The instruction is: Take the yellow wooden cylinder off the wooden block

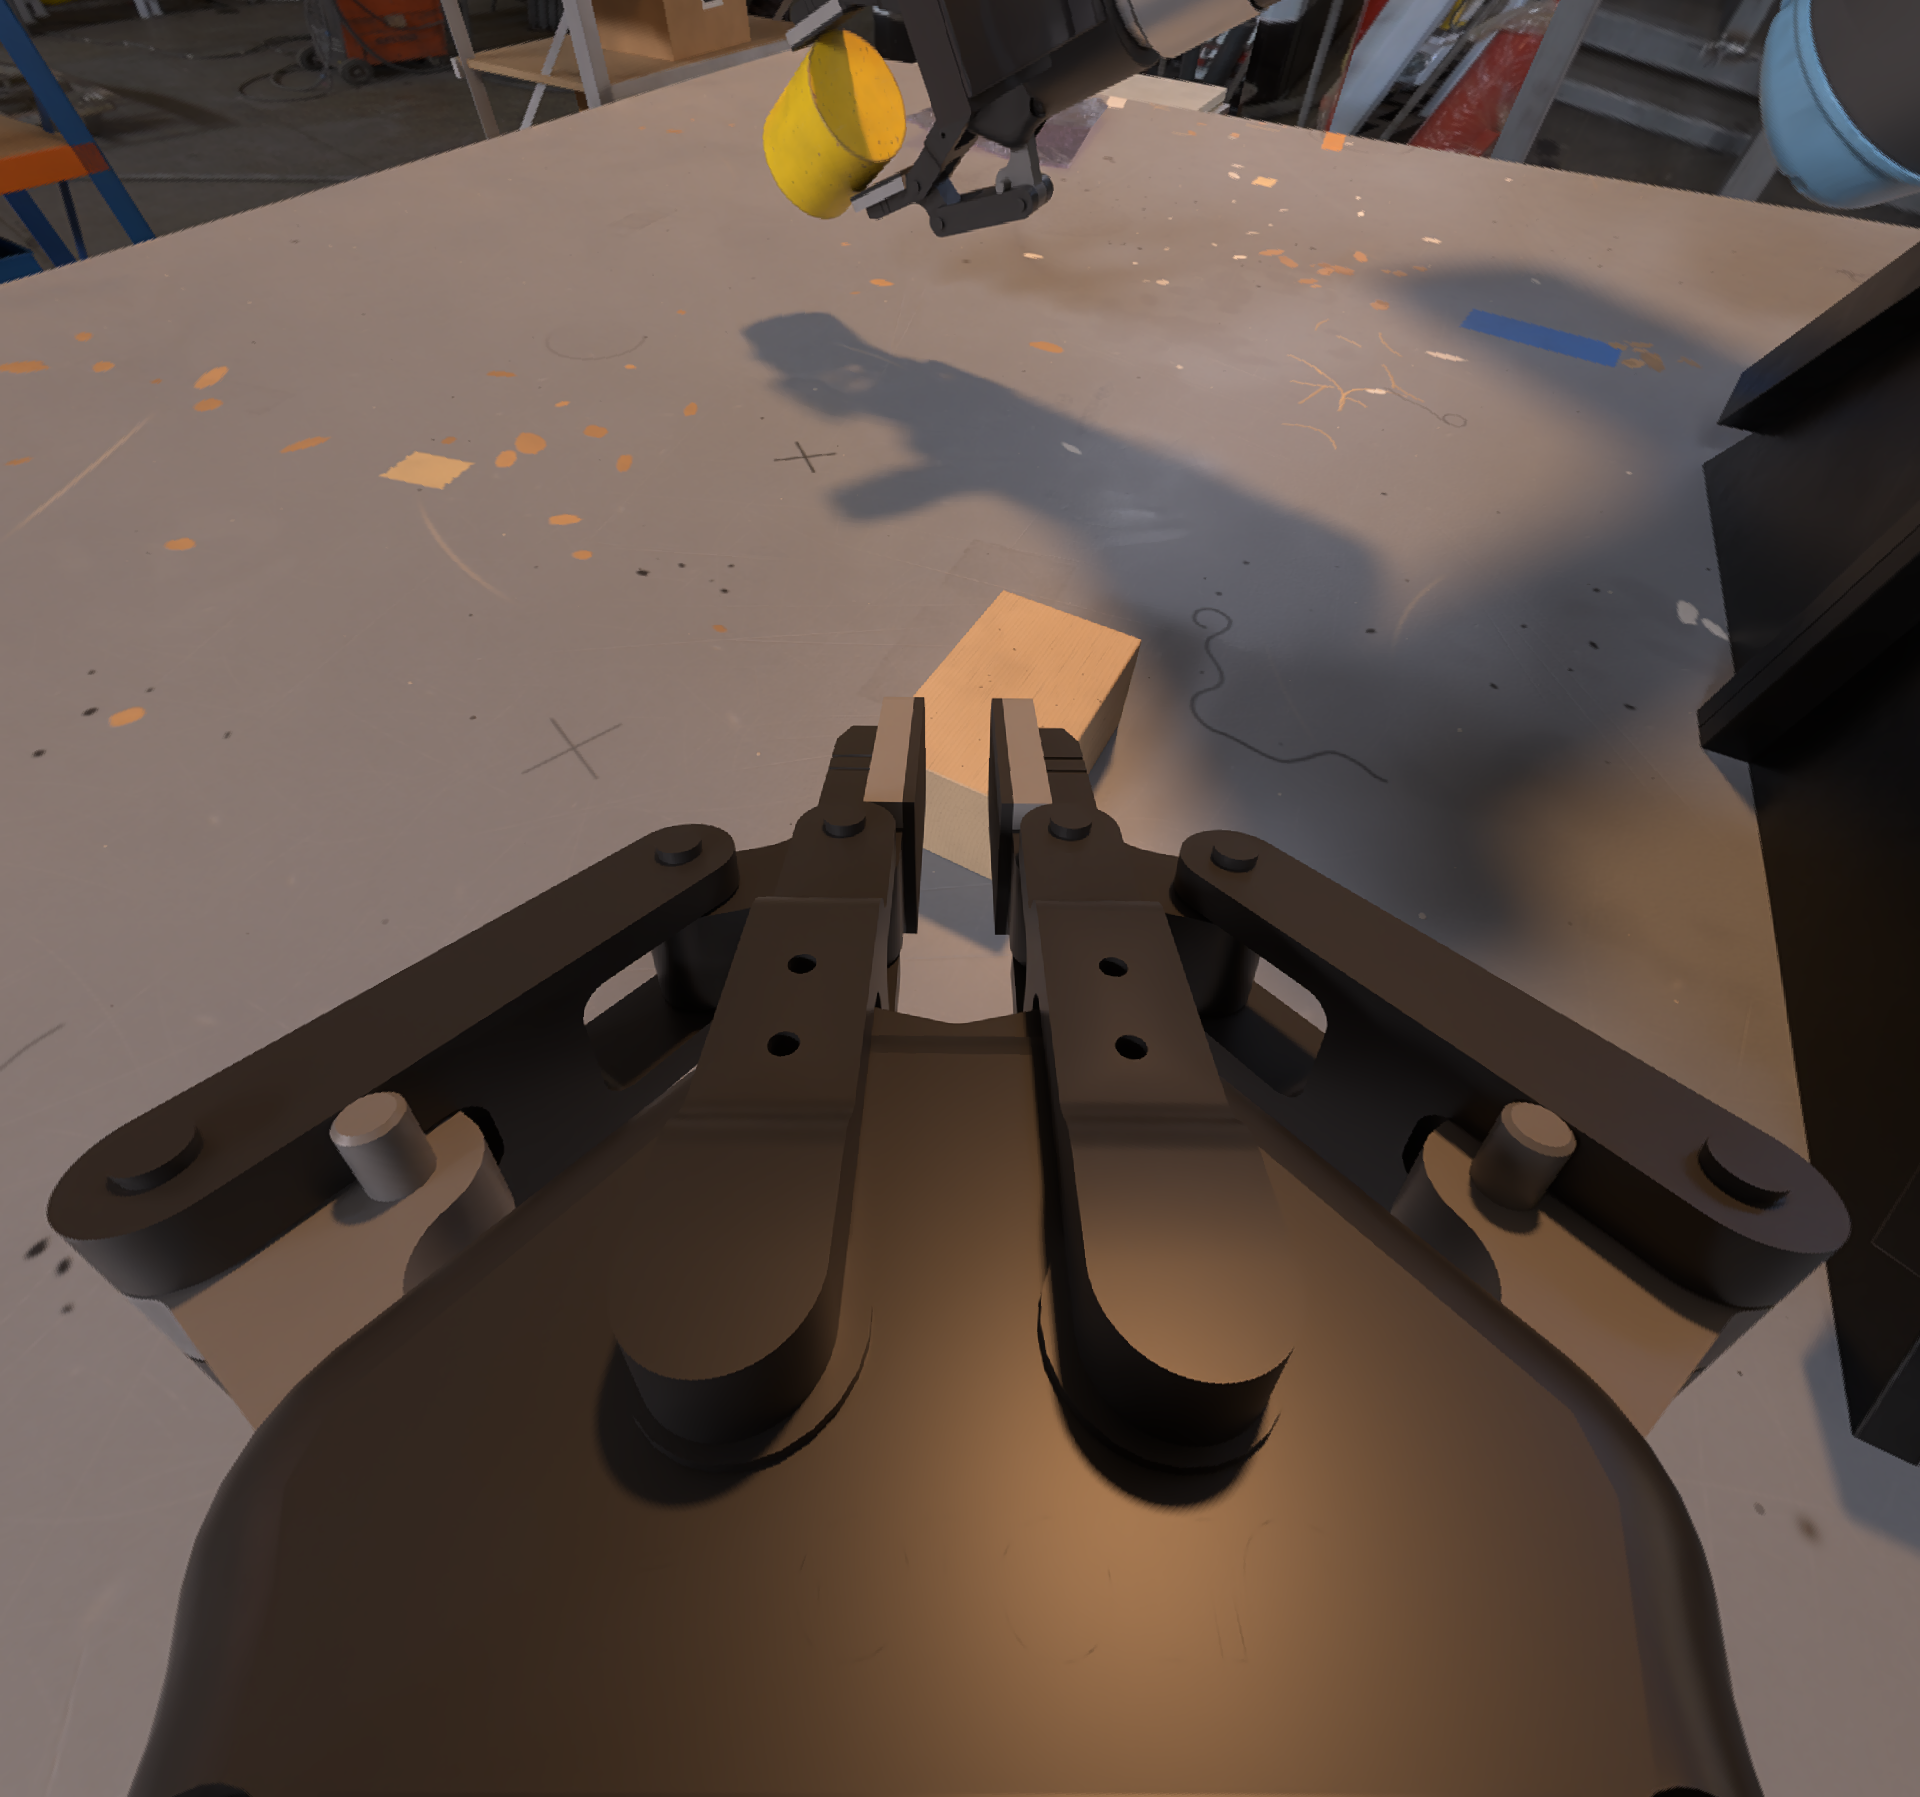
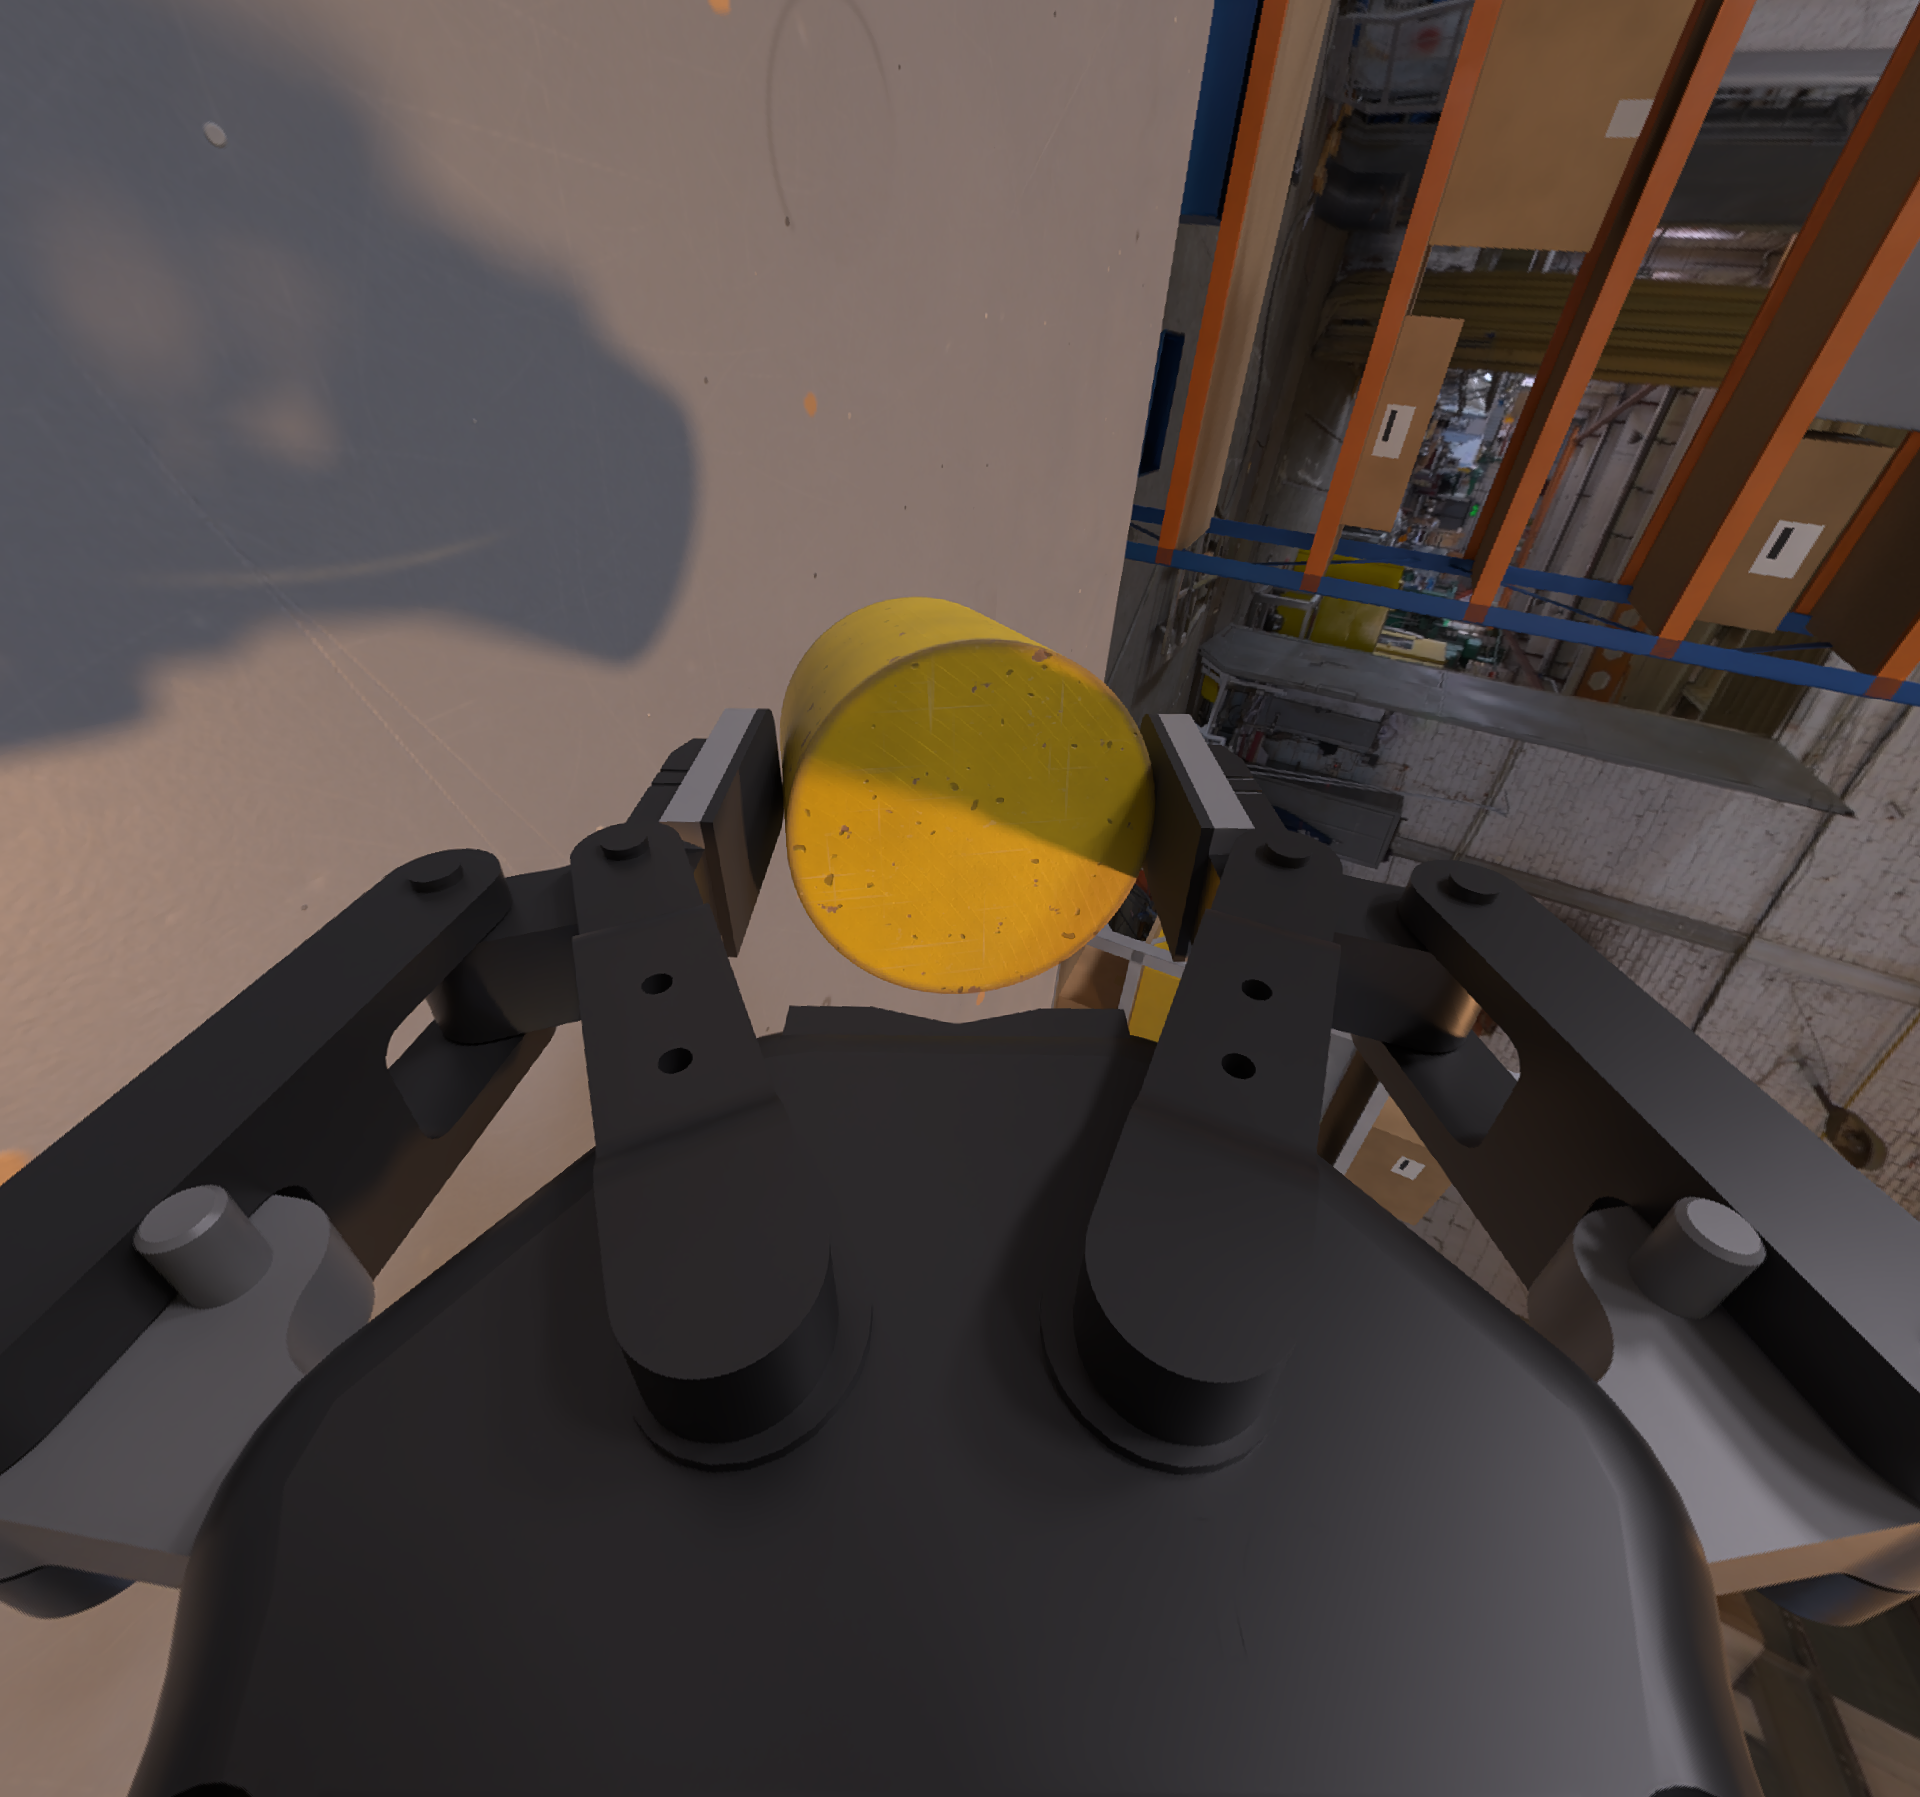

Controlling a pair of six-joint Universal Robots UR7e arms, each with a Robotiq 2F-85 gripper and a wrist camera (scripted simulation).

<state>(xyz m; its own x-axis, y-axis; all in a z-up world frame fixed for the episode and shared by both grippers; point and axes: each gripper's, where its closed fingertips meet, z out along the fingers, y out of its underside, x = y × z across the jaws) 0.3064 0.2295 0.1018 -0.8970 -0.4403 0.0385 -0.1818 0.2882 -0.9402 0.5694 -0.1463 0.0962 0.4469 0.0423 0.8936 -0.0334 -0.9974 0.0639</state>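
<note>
The yellow wooden cylinder (image 2: 966,843) is clamped on its curved sides between my right gripper's (image 2: 961,791) pads and held in the air, tilted, above the table. In the left wrist view the cylinder (image 1: 821,137) hangs in the right gripper (image 1: 850,108) well above the far part of the table. The bare wooden block (image 1: 1023,656) lies on the table with nothing on it. My left gripper (image 1: 958,750) hovers just in front of and above the block. Its fingers are nearly together and hold nothing, and they hide part of the block.
A black box-like structure (image 1: 1829,708) stands at the table's right side. Metal shelving with cardboard boxes (image 1: 665,2) is beyond the far edge. A strip of blue tape (image 1: 1538,336) lies on the tabletop. The table edge (image 2: 1164,397) is close beside the held cylinder.
</note>
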